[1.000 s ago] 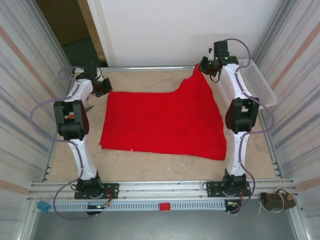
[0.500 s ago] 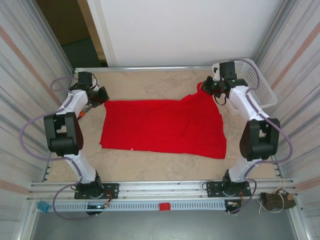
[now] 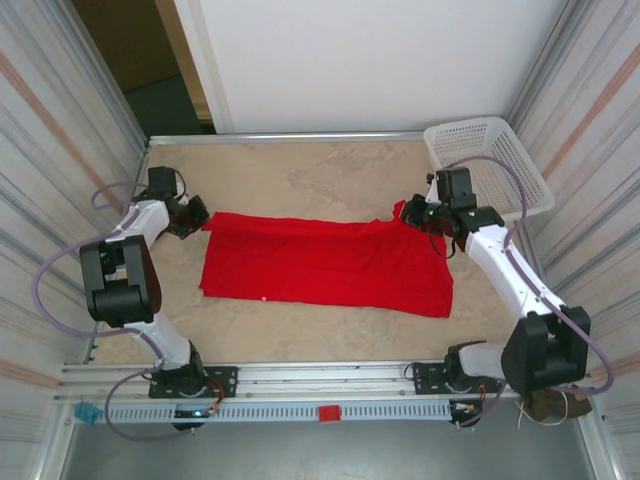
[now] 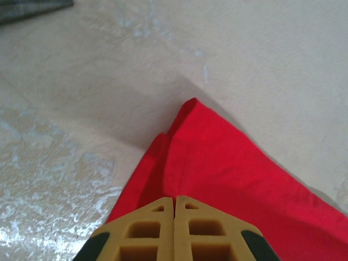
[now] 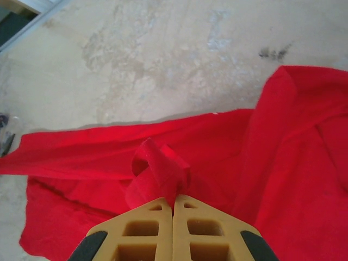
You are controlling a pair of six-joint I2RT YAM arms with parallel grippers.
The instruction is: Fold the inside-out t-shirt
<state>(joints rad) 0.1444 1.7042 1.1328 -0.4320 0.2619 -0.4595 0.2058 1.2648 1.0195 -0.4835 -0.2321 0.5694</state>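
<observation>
The inside-out t-shirt lies spread as a wide red band across the middle of the table, its far edge doubled over toward the near side. The left gripper, jaws pressed together, pinches the cloth at the far left corner. The right gripper has its jaws clamped on a bunched fold at the far right corner, near a white mesh basket.
</observation>
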